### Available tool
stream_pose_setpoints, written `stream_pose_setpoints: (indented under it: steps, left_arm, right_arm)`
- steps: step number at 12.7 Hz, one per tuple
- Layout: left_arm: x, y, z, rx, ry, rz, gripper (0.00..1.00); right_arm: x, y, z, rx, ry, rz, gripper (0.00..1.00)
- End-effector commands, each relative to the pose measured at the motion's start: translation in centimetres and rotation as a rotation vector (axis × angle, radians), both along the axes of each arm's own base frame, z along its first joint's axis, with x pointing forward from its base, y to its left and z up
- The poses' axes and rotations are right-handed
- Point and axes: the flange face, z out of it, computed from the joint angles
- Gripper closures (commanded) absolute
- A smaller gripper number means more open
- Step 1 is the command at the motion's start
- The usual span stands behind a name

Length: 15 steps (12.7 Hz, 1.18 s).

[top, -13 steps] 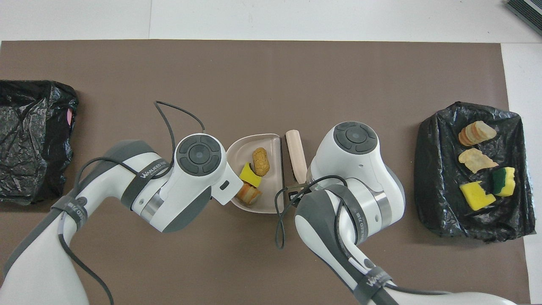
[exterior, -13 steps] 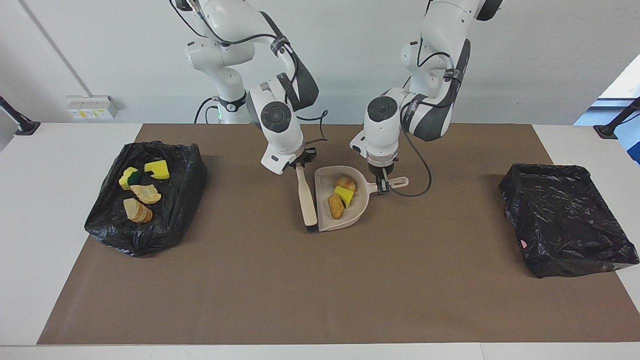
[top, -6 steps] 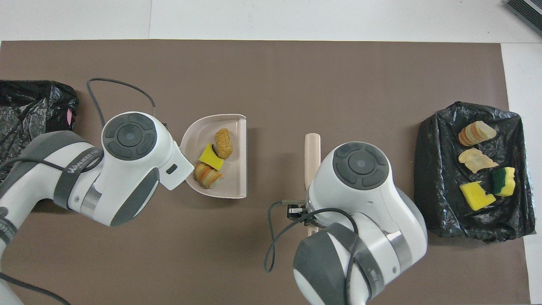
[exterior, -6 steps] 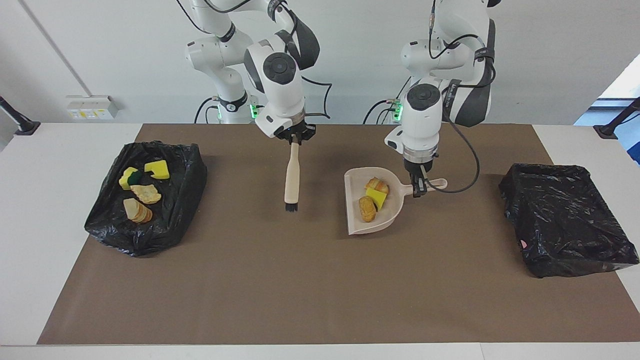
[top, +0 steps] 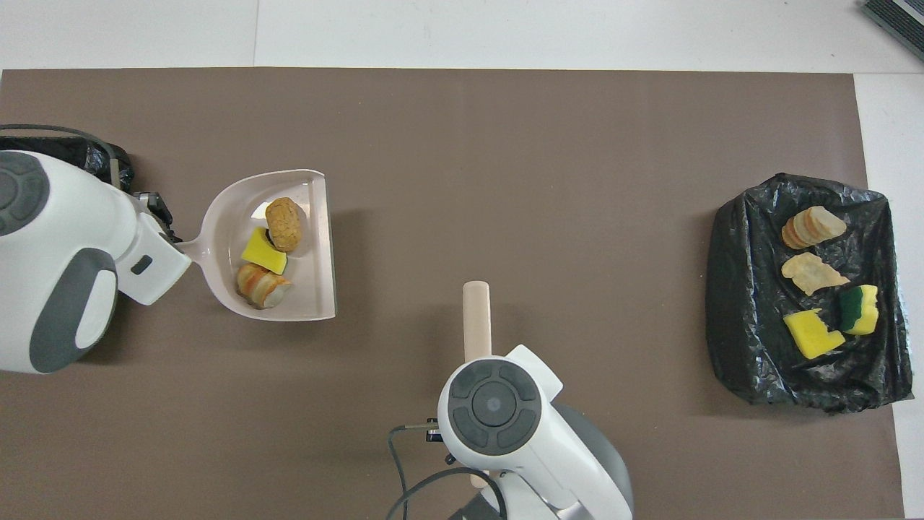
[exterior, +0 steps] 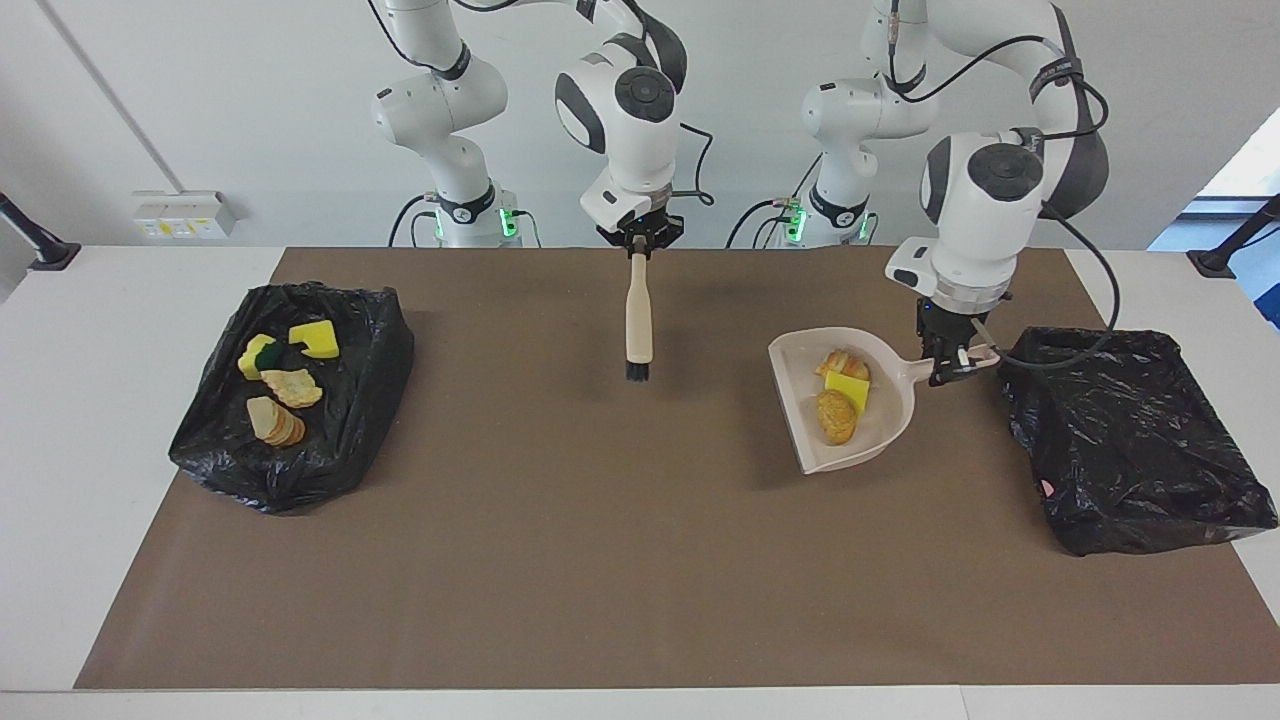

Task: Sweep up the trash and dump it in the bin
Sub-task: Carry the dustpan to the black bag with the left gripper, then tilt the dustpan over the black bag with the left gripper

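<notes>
My left gripper [exterior: 950,365] is shut on the handle of a beige dustpan [exterior: 800,400], held level above the mat right beside the empty black-bagged bin [exterior: 1130,440] at the left arm's end. Three pieces of trash lie in the pan [top: 310,282]: a brown bread chunk [exterior: 836,416], a yellow sponge wedge [exterior: 848,388] and a crusty piece [exterior: 840,362]. My right gripper [exterior: 638,245] is shut on a wooden brush [exterior: 637,320], which hangs bristles down over the middle of the mat. In the overhead view the hands hide both grippers; the brush [top: 476,318] shows partly.
A second black-bagged tray [exterior: 290,400] at the right arm's end holds several pieces: yellow sponges [top: 812,334] and bread slices [top: 808,227]. A brown mat [exterior: 600,560] covers the table. The left arm's cable loops over the empty bin's corner nearest the pan.
The left arm lifted the loaded dustpan from the middle and carried it toward the bin at its end. The right arm raised the brush and drew it back toward the robots.
</notes>
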Motion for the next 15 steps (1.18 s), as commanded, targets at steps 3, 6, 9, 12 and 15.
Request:
stream_pose_setpoints:
  steps: [3,6,9,12,15]
  left_arm:
    - [-0.2,9.1,2.7,-0.020,-0.010,0.075,1.00]
    - [0.4,17.4,4.3,-0.139,-0.045,0.152,1.00]
    - [0.9,25.1,6.6,-0.110,-0.047,0.199,1.00]
    - [1.5,31.3,7.9,-0.041,-0.036,0.157,1.00]
    - [2.8,36.9,8.8,0.052,-0.048,0.077,1.00]
  right_arm:
    - [-4.7,2.0,-3.2,0.018,-0.004,0.016,1.00]
    - [-7.0,3.4,-5.5,0.017,-0.027,-0.017,1.00]
    - [-8.0,3.2,-6.0,0.004,-0.022,-0.011,1.00]
    - [-9.4,3.0,-7.2,-0.014,-0.010,0.007,1.00]
    - [-9.6,2.7,-7.5,-0.012,-0.014,0.006,1.00]
